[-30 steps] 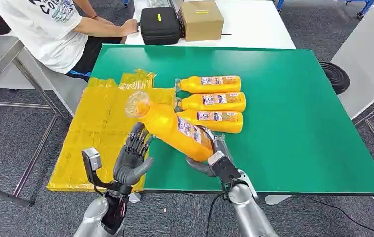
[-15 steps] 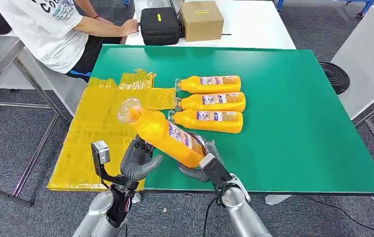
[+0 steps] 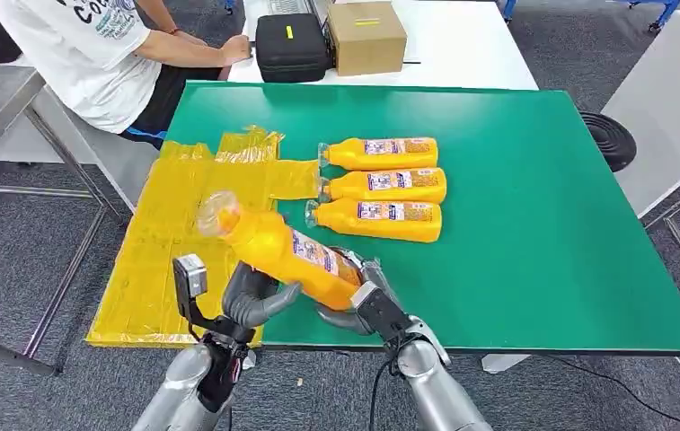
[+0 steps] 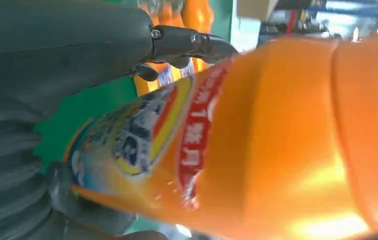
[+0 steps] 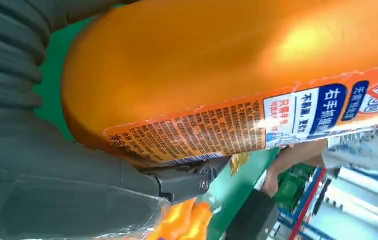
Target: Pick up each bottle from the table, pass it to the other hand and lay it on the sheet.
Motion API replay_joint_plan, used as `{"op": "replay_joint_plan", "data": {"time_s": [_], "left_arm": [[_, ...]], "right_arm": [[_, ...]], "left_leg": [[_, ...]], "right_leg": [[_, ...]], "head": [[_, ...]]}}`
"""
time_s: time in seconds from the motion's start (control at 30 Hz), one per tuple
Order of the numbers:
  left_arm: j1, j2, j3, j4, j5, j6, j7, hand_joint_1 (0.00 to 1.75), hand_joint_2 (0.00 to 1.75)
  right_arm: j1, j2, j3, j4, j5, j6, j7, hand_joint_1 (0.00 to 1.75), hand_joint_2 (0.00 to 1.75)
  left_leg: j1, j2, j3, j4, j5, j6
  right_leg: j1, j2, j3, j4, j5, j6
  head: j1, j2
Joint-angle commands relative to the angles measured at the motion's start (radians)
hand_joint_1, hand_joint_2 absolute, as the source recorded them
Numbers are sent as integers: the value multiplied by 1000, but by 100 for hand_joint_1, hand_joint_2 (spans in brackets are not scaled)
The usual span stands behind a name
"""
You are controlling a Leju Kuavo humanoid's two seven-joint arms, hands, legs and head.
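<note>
My right hand grips the base end of an orange bottle, held tilted in the air over the table's near edge with its clear cap toward the yellow sheet. My left hand sits under the bottle's middle, fingers open and straight; in the left wrist view the dark fingers stretch out beside the bottle, and that hand has not closed on it yet. I judge this to be the handover itself. Next, the left hand needs a firm wrap before the right lets go.

Three more bottles lie side by side near the middle of the green table, just beside the sheet, which covers the near left corner. Beyond the far left corner a person sits by a white table with a black case and a cardboard box.
</note>
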Motion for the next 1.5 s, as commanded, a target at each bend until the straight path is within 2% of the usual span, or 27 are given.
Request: {"op": "replay_joint_plan", "data": {"time_s": [0.03,0.33,0.83,0.87,0.9,0.93,1.47,1.5], "left_arm": [[-39,16,-35,76,-46,53,-1,0,175],[-39,3,-16,69,-31,36,15,0,175],[-15,6,49,38,157,-98,-36,0,175],[-12,6,50,33,170,-105,-38,24,175],[-11,6,50,33,175,-108,-38,159,175],[-8,10,48,26,196,-126,-39,175,175],[-19,14,31,42,122,-35,-66,175,175],[-18,14,30,37,112,-26,-69,175,175]], "right_arm": [[-83,6,113,122,52,2,17,175,175],[-80,-6,150,160,76,-4,28,175,175],[-113,0,161,255,102,1,25,175,175],[-117,0,163,262,103,2,23,175,175],[-118,0,163,264,104,3,23,175,175],[-126,1,167,276,107,5,21,175,175],[-138,1,163,293,110,-5,8,173,175],[-136,3,159,288,108,-8,6,10,175]], "left_leg": [[1,3,6,0,-2,-1],[1,1,5,0,-2,-1],[1,1,4,0,-2,-1],[1,0,2,0,-1,0],[1,0,2,0,0,0],[1,0,5,0,-2,-1],[1,-1,3,0,-1,-1],[1,-1,5,0,-2,-1]], "right_leg": [[2,1,5,-1,-1,-4],[1,0,5,-1,-1,-3],[1,0,4,-1,-1,-3],[1,-1,2,-1,-1,-2],[1,-1,2,-1,0,-2],[2,-1,5,-1,-2,-4],[1,-2,3,-1,-1,-3],[2,-3,5,-1,-2,-4]], "head": [[0,0],[0,0],[0,0],[0,0],[0,0],[0,0],[0,0],[0,0]]}}
